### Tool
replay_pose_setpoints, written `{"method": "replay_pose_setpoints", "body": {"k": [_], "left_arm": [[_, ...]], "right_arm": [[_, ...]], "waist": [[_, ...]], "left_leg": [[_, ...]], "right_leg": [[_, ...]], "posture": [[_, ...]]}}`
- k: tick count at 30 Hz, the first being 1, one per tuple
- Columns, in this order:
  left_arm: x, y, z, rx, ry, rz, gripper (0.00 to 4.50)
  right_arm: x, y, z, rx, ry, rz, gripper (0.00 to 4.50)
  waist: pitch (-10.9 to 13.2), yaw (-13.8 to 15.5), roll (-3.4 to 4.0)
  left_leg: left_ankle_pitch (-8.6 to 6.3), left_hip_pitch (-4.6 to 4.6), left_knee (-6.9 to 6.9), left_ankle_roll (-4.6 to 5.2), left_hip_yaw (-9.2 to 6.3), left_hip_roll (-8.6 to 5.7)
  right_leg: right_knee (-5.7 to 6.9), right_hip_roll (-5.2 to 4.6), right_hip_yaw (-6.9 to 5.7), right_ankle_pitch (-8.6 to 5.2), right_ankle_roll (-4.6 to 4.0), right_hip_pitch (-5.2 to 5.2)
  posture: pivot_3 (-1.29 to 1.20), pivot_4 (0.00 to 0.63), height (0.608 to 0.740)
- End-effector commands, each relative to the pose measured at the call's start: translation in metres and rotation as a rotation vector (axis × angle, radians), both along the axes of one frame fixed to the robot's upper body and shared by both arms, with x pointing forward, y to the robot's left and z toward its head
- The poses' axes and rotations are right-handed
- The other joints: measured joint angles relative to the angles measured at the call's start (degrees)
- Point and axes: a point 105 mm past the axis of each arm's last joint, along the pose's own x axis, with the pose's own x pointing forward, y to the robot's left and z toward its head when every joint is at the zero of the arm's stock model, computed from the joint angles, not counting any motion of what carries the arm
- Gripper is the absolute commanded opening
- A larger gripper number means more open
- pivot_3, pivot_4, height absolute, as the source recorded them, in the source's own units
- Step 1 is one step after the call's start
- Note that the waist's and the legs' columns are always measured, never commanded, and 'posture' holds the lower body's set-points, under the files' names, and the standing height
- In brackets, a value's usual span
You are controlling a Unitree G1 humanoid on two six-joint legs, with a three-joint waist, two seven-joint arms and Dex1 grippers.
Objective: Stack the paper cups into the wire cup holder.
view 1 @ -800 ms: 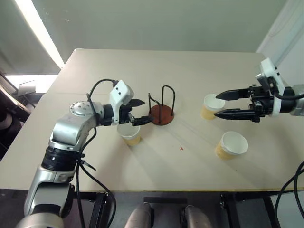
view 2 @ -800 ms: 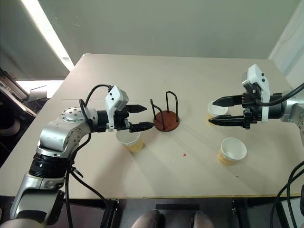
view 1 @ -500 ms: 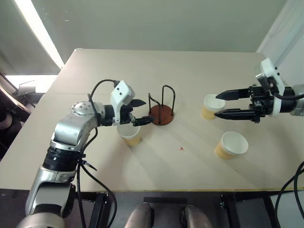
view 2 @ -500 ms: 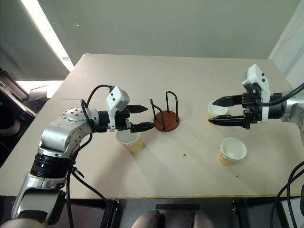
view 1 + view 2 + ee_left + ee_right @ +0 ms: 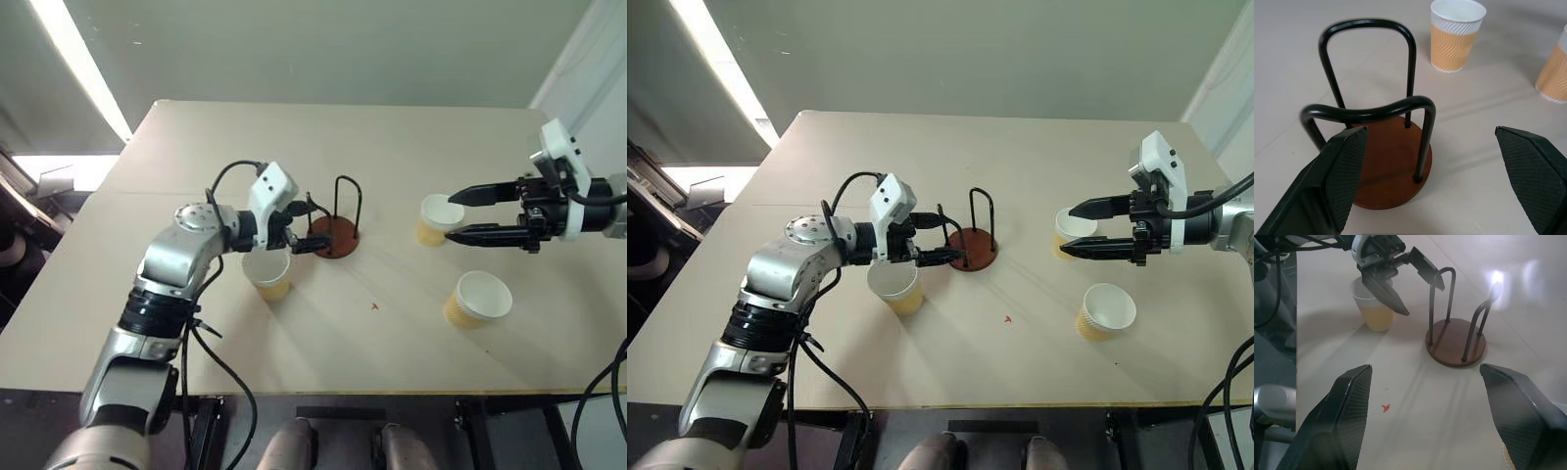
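Nearest the holder [image 5: 331,235], the left gripper [image 5: 303,226] hangs empty, jaws spread, a cup [image 5: 266,273] just below. Farther right, the right gripper [image 5: 470,214] gapes beside another cup [image 5: 435,218]; best centre the fingers around one rim before closing.

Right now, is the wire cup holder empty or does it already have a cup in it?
Empty. The wire cup holder shows a bare brown base between its loops, and all three paper cups stand upright on the table.
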Motion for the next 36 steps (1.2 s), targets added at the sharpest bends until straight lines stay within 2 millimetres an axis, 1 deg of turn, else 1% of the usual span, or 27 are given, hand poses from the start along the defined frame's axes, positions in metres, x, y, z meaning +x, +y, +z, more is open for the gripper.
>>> {"method": "replay_pose_setpoints", "body": {"k": [1, 7, 13, 16, 18, 22, 26, 27, 30, 33, 36], "left_arm": [[0.004, -0.007, 0.01, 0.003, -0.047, -0.017, 4.46], [0.01, -0.011, 0.006, 0.01, -0.049, -0.01, 4.46], [0.022, -0.017, 0.011, -0.001, -0.086, 0.027, 4.46], [0.03, -0.021, 0.012, 0.005, -0.118, 0.047, 3.86], [0.03, -0.025, 0.014, -0.006, -0.12, 0.039, 3.2], [0.028, -0.029, 0.014, -0.007, -0.119, 0.012, 1.66], [0.018, -0.032, 0.015, 0.004, -0.114, -0.045, 0.19], [0.014, -0.032, 0.016, 0.004, -0.111, -0.069, 0.02], [-0.002, -0.038, 0.019, 0.002, -0.101, -0.164, 0.02], [-0.021, -0.048, 0.022, 0.003, -0.083, -0.282, 0.02], [-0.035, -0.055, 0.023, 0.019, -0.085, -0.361, 0.02]], "right_arm": [[-0.006, -0.002, 0.012, -0.013, -0.053, 0.001, 3.66], [-0.007, -0.003, 0.013, -0.014, -0.054, -0.005, 3.66], [-0.007, -0.003, 0.012, -0.011, -0.053, -0.012, 3.66], [-0.008, -0.003, 0.012, -0.009, -0.053, -0.015, 3.66], [-0.008, -0.003, 0.012, -0.009, -0.052, -0.016, 3.66], [-0.008, -0.004, 0.012, -0.009, -0.052, -0.021, 3.66], [-0.009, -0.004, 0.012, -0.009, -0.052, -0.025, 3.66], [-0.009, -0.005, 0.012, -0.009, -0.052, -0.026, 3.66], [-0.01, -0.005, 0.012, -0.008, -0.05, -0.029, 3.66], [-0.012, -0.004, 0.01, -0.009, -0.046, -0.03, 3.66], [-0.015, -0.004, 0.01, -0.011, -0.045, -0.035, 3.66]], "waist": [[0.0, 0.0, 0.0], [0.0, 0.1, 0.0], [0.0, 0.1, -0.01], [0.0, 0.2, -0.01], [0.0, 0.2, -0.01], [0.0, 0.2, -0.01], [0.0, 0.2, -0.01], [0.0, 0.2, -0.01], [0.0, 0.2, -0.01], [0.0, 0.3, -0.01], [0.0, 0.4, -0.01]], "left_leg": [[0.0, 0.0, 0.0, 0.0, 0.0, -0.01], [0.0, -0.01, 0.0, 0.0, 0.0, -0.01], [0.01, -0.02, 0.02, 0.01, 0.0, -0.02], [0.01, -0.02, 0.03, 0.02, 0.0, -0.02], [0.01, -0.02, 0.02, 0.02, 0.0, -0.02], [0.01, -0.04, 0.0, 0.02, 0.01, -0.01], [0.01, -0.05, 0.0, 0.02, 0.01, -0.02], [0.01, -0.05, 0.01, 0.02, 0.01, -0.02], [0.01, -0.06, 0.0, 0.02, 0.01, -0.02], [0.01, -0.09, -0.01, 0.03, 0.0, -0.02], [0.02, -0.11, 0.02, 0.04, 0.0, -0.02]], "right_leg": [[0.01, 0.0, 0.0, 0.0, 0.0, 0.0], [0.01, 0.0, 0.0, 0.0, 0.01, 0.0], [0.01, 0.0, 0.0, 0.01, 0.02, 0.0], [0.01, 0.0, 0.0, 0.01, 0.02, 0.0], [0.01, -0.01, 0.01, 0.01, 0.02, 0.0], [0.03, 0.0, 0.0, 0.01, 0.03, 0.0], [0.02, 0.0, 0.0, 0.02, 0.03, 0.0], [0.02, 0.0, 0.0, 0.02, 0.03, 0.0], [0.03, 0.01, 0.0, 0.02, 0.04, 0.0], [0.03, 0.01, 0.0, 0.02, 0.04, 0.0], [0.02, 0.0, -0.01, 0.03, 0.06, 0.0]], "posture": [[0.0, 0.15, 0.74], [0.0, 0.15, 0.74], [0.0, 0.15, 0.74], [0.0, 0.15, 0.74], [0.0, 0.15, 0.74], [0.0, 0.15, 0.74], [0.0, 0.15, 0.74], [0.0, 0.15, 0.74], [0.0, 0.15, 0.74], [0.0, 0.15, 0.74], [0.0, 0.15, 0.74]]}}
